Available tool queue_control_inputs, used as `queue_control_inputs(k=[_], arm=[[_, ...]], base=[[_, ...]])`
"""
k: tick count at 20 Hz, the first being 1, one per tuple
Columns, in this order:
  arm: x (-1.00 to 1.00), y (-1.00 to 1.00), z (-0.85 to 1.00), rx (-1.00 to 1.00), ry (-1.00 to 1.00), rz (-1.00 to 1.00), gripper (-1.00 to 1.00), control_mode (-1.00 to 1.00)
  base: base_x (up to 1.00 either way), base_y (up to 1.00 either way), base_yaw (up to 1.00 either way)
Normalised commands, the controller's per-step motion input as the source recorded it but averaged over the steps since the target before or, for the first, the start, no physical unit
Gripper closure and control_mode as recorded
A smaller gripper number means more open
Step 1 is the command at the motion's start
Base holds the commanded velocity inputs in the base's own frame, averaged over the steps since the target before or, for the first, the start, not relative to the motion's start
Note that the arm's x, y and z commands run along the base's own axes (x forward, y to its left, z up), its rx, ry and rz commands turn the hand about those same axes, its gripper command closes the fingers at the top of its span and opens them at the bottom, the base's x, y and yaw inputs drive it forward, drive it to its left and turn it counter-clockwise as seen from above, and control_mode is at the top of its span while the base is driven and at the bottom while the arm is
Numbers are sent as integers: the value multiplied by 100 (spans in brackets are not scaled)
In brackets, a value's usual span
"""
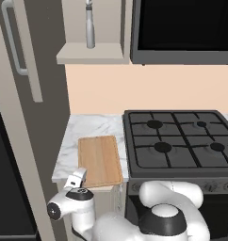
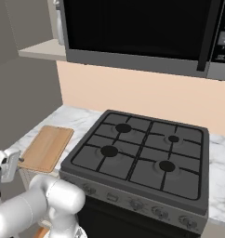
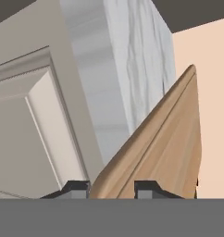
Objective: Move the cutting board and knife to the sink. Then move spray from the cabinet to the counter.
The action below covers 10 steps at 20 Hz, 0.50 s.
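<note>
On the white marble counter (image 1: 90, 127) left of the black gas stovetop (image 1: 179, 139): the cutting board (image 1: 100, 160), tilted with its far end raised, long side running front to back, near edge at the counter's front lip. At that near-left corner of the board, the gripper (image 1: 76, 178), tilted, coming in from below and in front of the counter edge. In the hand view, the gripper (image 3: 111, 189) with its two dark fingertips (image 3: 76, 188) on either side of the board's (image 3: 160, 148) rounded wooden edge, one tip each side, close against the wood; fingers drawn in on the board, though contact itself hard to confirm. Behind the board there, the marble counter (image 3: 132, 60) edge and a beige panelled base cabinet door (image 3: 35, 139). In the right base view, the gripper (image 2: 9, 165) just beside the board's (image 2: 47, 146) front-left corner. Higher up, in the open beige cabinet (image 1: 90, 54), the grey spray (image 1: 90, 26) upright on the shelf, well apart from the board. Right of it, the black-fronted microwave (image 1: 184, 28) above the stovetop.
</note>
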Motion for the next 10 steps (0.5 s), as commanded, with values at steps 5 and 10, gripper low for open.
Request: queue_control_inputs(k=[5, 10], arm=[[-22, -5, 26, 0, -10, 0, 100, -100], [-36, -3, 47, 0, -15, 0, 100, -100]], base=[[0, 0, 0], [0, 0, 0]])
